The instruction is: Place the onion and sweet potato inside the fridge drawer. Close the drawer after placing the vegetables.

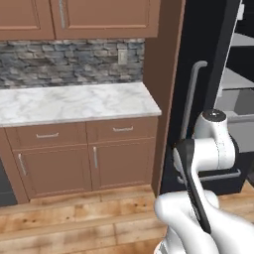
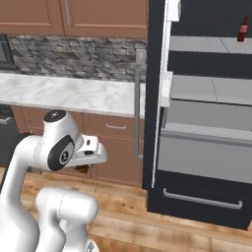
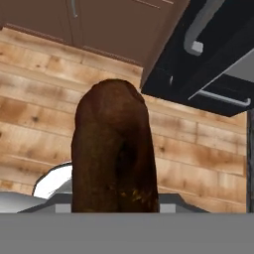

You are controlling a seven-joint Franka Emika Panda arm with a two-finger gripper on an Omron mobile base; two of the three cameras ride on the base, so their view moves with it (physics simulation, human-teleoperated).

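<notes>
The fridge (image 2: 197,98) stands open at 3 o'clock of the arm, its door (image 2: 156,88) swung out with the long handle (image 2: 137,113) facing the counter (image 1: 74,101). The drawer (image 2: 206,147), light grey and wide, sits pulled out below the shelves, at about 4 o'clock in the right base view.

The gripper (image 2: 86,168) hangs low by the arm's elbow, well apart from the fridge, jaws clamped on the sweet potato (image 3: 114,154), a dark brown lump seen close in the hand view, with the wood floor behind it.

To do this carry well, swing toward 3 o'clock wide of the door's edge, raise the potato above the drawer's front lip, then let go low inside. I cannot see the onion.
</notes>
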